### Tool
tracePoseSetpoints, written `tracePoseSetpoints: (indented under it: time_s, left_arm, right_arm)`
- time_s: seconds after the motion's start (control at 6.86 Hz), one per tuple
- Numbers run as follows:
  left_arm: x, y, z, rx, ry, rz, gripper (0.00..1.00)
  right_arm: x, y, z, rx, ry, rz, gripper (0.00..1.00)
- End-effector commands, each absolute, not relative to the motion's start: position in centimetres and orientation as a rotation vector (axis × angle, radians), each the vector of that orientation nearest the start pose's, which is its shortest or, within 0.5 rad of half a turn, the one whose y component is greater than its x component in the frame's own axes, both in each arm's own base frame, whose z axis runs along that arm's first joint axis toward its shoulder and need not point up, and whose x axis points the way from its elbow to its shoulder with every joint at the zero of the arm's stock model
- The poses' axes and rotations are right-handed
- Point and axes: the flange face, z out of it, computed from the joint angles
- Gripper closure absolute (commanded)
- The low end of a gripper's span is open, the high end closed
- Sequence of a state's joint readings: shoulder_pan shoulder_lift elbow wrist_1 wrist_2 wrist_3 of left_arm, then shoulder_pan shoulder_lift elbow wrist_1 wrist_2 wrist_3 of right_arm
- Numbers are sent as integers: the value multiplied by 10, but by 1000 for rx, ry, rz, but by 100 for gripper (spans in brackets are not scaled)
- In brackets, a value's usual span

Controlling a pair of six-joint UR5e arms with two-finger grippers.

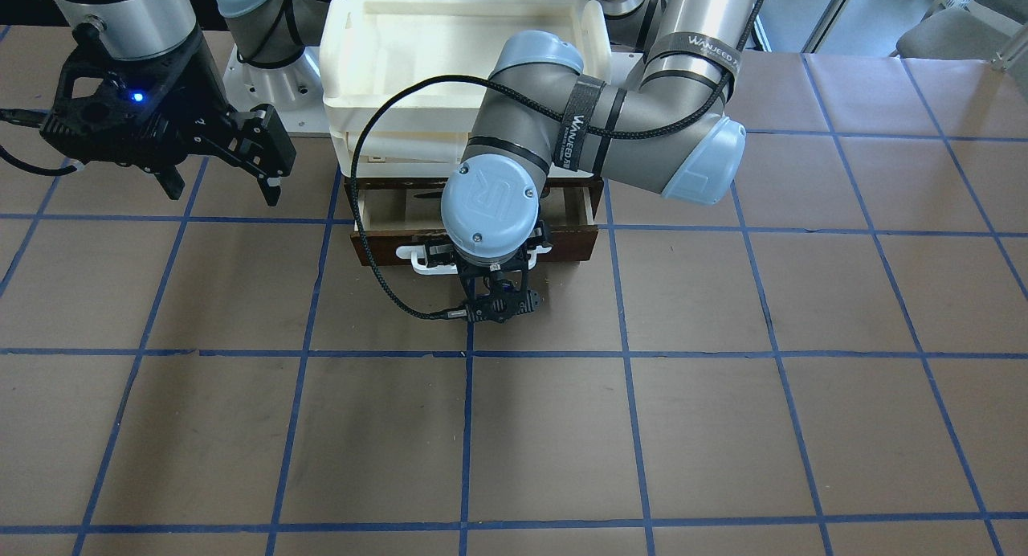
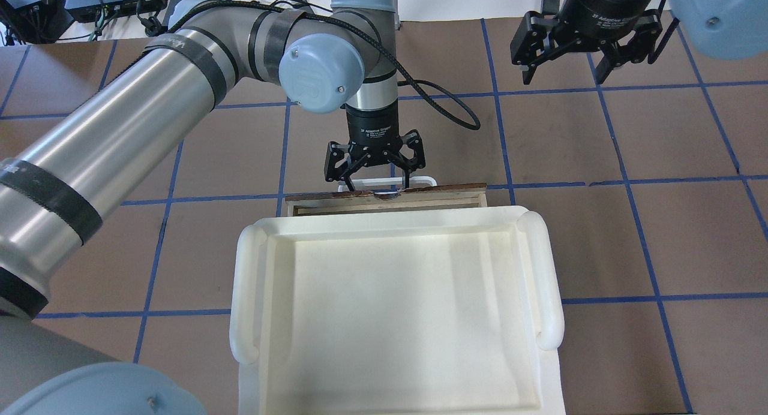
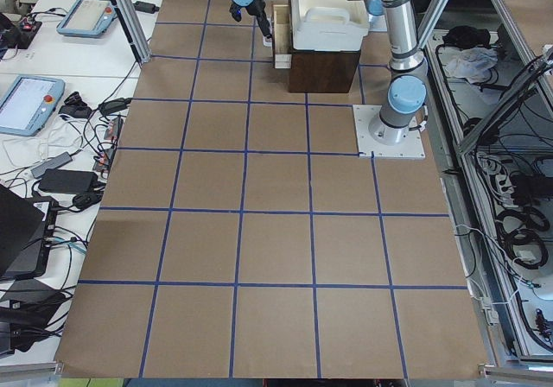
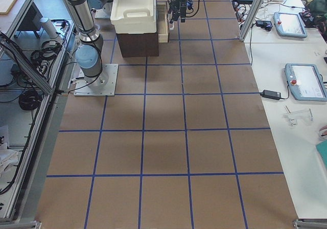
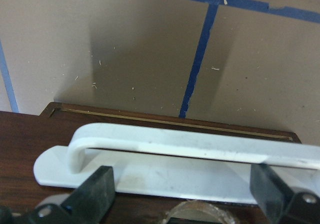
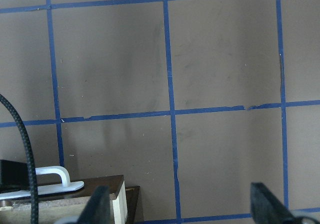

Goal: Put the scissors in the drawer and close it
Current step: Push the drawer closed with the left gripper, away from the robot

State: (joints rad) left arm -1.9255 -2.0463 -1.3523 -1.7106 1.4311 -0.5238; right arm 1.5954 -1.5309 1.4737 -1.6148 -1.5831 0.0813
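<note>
The left gripper stands spread wide and empty at the front of the drawer. Its fingers straddle the white bar handle just ahead of them, and the drawer is pulled partly out beneath the wrist. The scissors cannot be made out for sure: a thin dark sliver on the pale plywood floor behind the wrist may be them. The front is smooth, dark-stained wood, and the handle is a glossy rounded plastic bar on a flat plate. A push from hard fingertips could therefore skid off sideways, and one off centre could rack the drawer and jam it. The braided cable looping beside the gripper might snag a drawer corner. The cream plastic tray stack above could be jolted. The right gripper, well off to the side, hangs spread and empty.
</note>
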Motion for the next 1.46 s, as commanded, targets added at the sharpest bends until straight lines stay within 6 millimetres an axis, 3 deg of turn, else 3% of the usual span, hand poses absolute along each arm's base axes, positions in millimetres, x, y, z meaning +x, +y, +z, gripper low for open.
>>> tracePoseSetpoints:
  time_s: [0.0,0.15,0.58,1.31]
  left_arm:
    - [-348,-542,332,-303,3039,576,0]
    - [-344,-559,336,-315,3091,458,0]
    - [-346,-574,304,-316,3100,428,0]
    - [-343,-552,293,-321,2991,622,0]
  right_arm:
    - [145,-514,521,90,3143,-162,0]
    - [145,-515,522,88,3142,-170,0]
    - [145,-515,522,85,3142,-179,0]
    - [145,-515,522,88,3142,-179,0]
